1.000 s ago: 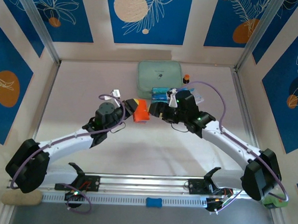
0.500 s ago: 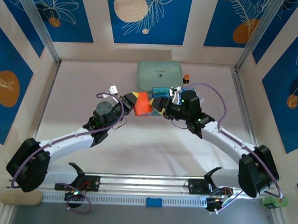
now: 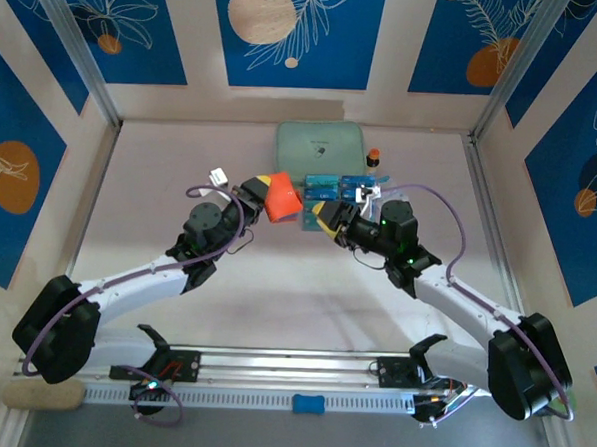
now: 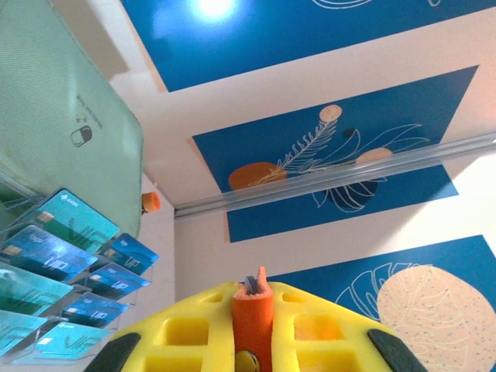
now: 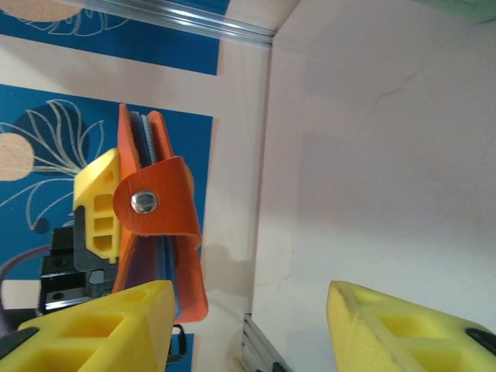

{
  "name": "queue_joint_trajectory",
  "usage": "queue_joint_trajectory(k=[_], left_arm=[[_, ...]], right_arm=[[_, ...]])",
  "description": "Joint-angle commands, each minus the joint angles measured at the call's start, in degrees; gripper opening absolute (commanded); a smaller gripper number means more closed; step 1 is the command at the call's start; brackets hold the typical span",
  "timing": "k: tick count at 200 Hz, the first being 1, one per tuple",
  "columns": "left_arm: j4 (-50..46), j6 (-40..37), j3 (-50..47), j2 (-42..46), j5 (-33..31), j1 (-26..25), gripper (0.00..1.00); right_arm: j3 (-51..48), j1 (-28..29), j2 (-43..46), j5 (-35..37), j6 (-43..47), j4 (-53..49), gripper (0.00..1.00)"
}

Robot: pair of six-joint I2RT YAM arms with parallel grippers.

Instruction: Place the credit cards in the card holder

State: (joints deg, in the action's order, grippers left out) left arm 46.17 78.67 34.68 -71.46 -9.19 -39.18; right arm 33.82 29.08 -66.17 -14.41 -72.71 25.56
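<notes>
- While the left gripper [image 3: 263,194] clamps the orange card holder [image 3: 283,201] at centre frame, the right gripper [image 3: 331,217] beside it gapes wide, empty.
- Just above sit the credit cards [image 3: 325,188].

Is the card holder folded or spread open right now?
Folded: the card holder shows both orange flaps close together, clamped edge-on in the left gripper.

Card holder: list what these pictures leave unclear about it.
- Top external: card holder too small to show its inside; left gripper covers one side.
- Left wrist: its body hidden between the yellow fingers, cut by the bottom edge.
- Right wrist: its lower end behind a finger of the right gripper; contents unclear.
</notes>
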Motion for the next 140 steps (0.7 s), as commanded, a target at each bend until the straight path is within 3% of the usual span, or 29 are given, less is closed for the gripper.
queue_joint_trajectory(k=[1, 57, 140], left_arm=[[5.42, 2.39, 1.37, -0.94, -1.27, -0.50, 0.00], [7.09, 3.81, 2.39, -2.72, -0.92, -0.55, 0.00], [7.00, 3.85, 2.33, -2.73, -0.65, -0.58, 0.00]], right_arm=[[-0.62, 0.68, -1.96, -1.96, -4.22, 7.52, 0.54], [-0.45, 2.77, -5.35, -1.89, -8.05, 14.70, 0.54], [0.14, 3.80, -6.69, -1.48, -8.67, 15.79, 0.50]])
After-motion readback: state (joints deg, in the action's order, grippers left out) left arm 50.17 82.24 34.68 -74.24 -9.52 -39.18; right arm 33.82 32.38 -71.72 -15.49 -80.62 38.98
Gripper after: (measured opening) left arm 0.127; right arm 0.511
